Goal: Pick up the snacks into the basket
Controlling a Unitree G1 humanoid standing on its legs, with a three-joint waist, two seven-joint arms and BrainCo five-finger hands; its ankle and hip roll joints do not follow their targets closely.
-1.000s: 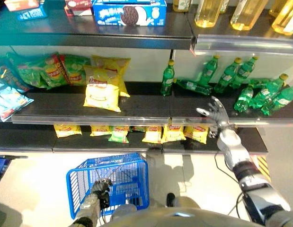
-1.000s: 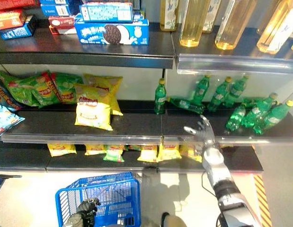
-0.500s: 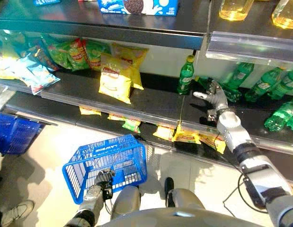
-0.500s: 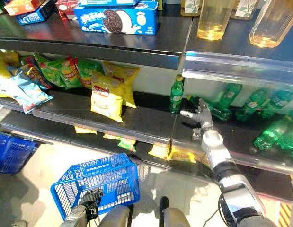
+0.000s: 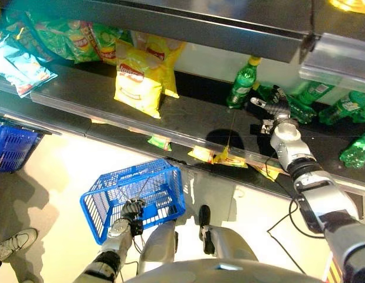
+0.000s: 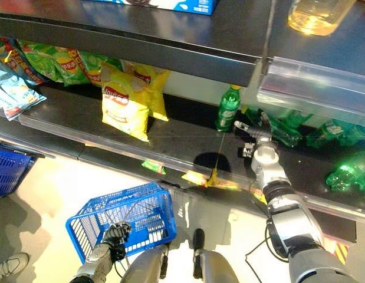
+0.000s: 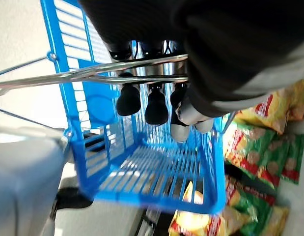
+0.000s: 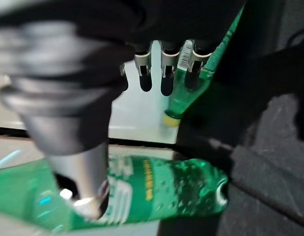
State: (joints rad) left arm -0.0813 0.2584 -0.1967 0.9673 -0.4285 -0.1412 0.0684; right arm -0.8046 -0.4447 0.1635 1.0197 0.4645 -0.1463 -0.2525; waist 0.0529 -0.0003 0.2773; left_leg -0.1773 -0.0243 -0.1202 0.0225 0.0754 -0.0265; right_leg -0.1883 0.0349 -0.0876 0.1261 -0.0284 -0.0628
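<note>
1. our left hand (image 5: 131, 210) hangs low at our left, its fingers (image 7: 155, 105) curled round the metal handle (image 7: 93, 74) of the blue basket (image 5: 138, 197), which hangs above the pale floor (image 5: 64, 171).
2. through the basket's slats in the left wrist view we see snack bags beyond it; we cannot tell whether anything lies inside the basket.
3. our right hand (image 5: 275, 109) is up on the middle shelf (image 5: 194, 121) among the green bottles, fingers straight and spread, thumb apart, grasping nothing.
4. in the right wrist view an upright green bottle (image 8: 156, 191) sits just beside the thumb; we cannot tell whether they touch.
5. an upright green bottle (image 5: 242, 81) with a yellow cap stands on the shelf just to the left of that hand.
6. the snacks are on the shelf: a yellow chip bag (image 5: 138, 82) leans well to the left of the right hand, with green chip bags (image 5: 73, 38) further left.
7. small yellow packets (image 5: 220, 158) lie on the lower shelf beneath.
</note>
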